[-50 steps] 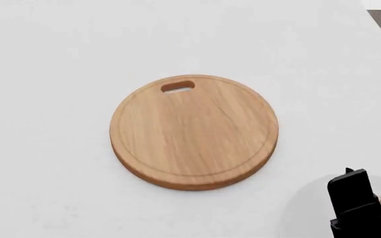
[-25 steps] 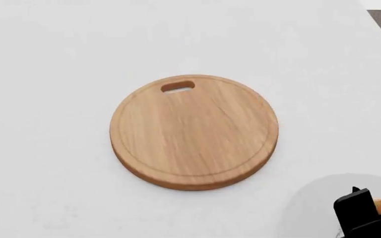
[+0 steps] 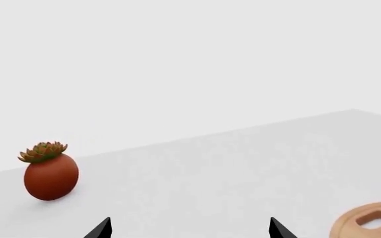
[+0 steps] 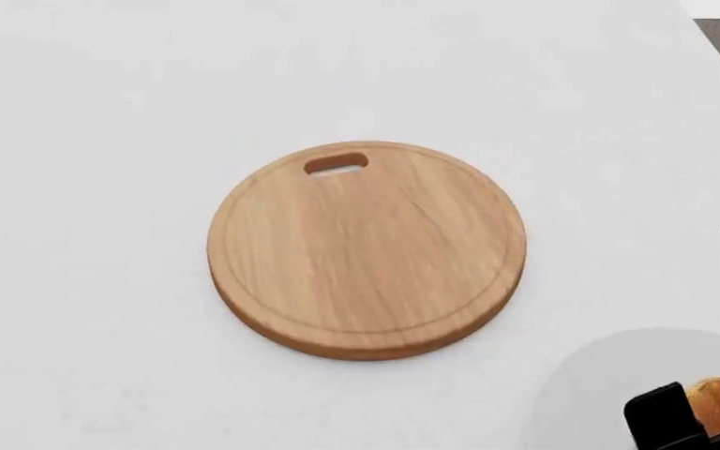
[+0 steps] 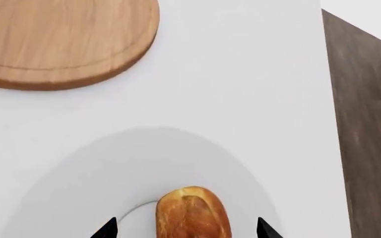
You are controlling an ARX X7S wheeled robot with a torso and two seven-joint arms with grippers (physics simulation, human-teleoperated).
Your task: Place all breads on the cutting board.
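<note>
The cutting board (image 4: pixel 367 248) is lying flat on the white worktop (image 4: pixel 97 141), its oval handle slot facing the far side, and nothing is sitting on its wood surface. It is serving as the landmark here.

Toward the robot and to the right of the board, a white plate (image 5: pixel 78 173) is resting on the worktop, apart from the board's rim. An oval golden-brown roll (image 5: pixel 192 214) with a paler line along its middle is lying on this plate, well off the board. In the head view the same roll (image 4: pixel 719 401) is showing at the lower right corner, partly hidden by dark gripper parts.

The right gripper (image 5: pixel 184 230) is hanging over the plate with its two black fingertips (image 5: pixel 105 229) spread apart, one on each side of the roll; a gap is showing between each tip and the bread, so the gripper is released and not grasping it.

The left gripper (image 3: pixel 189 230) is pointing across the bare worktop on the board's left side, with its tips wide apart and nothing between them, so it too is released. From its wrist camera only the handle-slot edge of the board (image 3: pixel 374 224) is peeking in. Farther from the board, a red round pot (image 3: pixel 50 173) with a green-brown succulent plant is standing on the worktop.

The second roll is not appearing in any view.
</note>
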